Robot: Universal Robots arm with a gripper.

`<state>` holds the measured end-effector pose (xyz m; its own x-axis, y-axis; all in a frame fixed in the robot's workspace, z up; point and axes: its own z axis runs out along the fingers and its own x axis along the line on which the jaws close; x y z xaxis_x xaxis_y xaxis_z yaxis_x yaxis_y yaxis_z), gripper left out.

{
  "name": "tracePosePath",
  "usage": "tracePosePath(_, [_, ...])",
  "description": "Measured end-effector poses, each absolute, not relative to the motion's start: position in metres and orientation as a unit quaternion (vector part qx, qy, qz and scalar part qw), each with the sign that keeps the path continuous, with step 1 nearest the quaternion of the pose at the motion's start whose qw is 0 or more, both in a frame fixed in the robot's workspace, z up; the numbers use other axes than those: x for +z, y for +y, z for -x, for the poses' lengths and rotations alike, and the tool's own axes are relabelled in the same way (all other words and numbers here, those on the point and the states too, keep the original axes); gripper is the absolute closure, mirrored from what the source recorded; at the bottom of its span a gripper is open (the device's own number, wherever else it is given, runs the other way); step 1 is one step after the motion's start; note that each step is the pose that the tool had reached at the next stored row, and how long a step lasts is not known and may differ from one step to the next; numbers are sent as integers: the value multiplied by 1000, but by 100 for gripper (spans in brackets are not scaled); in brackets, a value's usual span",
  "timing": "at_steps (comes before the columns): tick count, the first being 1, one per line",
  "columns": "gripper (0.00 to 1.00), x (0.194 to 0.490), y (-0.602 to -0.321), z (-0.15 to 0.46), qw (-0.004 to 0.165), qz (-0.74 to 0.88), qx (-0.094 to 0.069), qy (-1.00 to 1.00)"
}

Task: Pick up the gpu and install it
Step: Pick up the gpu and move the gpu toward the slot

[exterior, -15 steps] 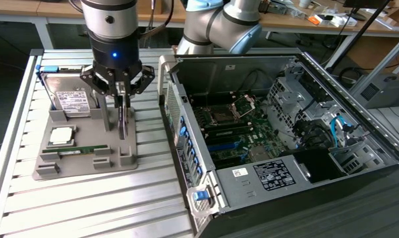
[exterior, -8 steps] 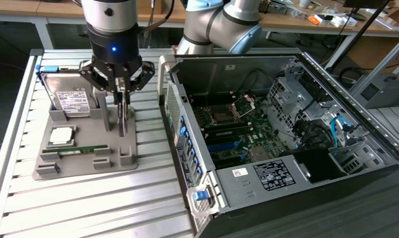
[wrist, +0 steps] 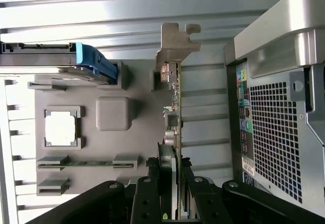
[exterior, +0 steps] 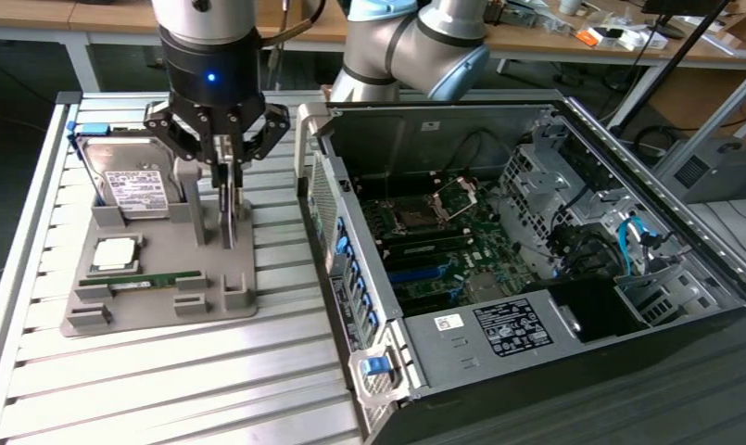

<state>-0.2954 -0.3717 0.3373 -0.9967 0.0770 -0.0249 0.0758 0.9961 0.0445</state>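
1. Clamping check: the tool [exterior: 228, 174] is closed on the upper edge of the gpu [wrist: 175, 107], one finger on each face. The card stands on edge in the grey fixture [exterior: 162, 301], directly under the tool. I can't tell if it has cleared its slot.
2. Slip risk: the pinch is narrow on a thin board. Any tilt could let the card pivot or slide between the fingers.
3. Bind risk: a pull that isn't straight up may jam the card in the slot and drag or lift the fixture off the counter [exterior: 162, 399].
4. Crush risk: I can't tell whether the pads sit on bare board or on components.
5. Clip risk: the hard drive [exterior: 132, 185] stands just beside the tool. The outer linkage could catch it on a sideways move.
6. Snag risk: the open case [exterior: 534, 232] is close on the tool's other side. The end bracket [wrist: 175, 43] juts past the board and could catch the case wall.
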Motion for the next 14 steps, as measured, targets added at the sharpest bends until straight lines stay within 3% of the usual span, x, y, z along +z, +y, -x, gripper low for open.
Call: tracePosePath(14, [73, 361, -372, 295, 13, -39, 22, 999])
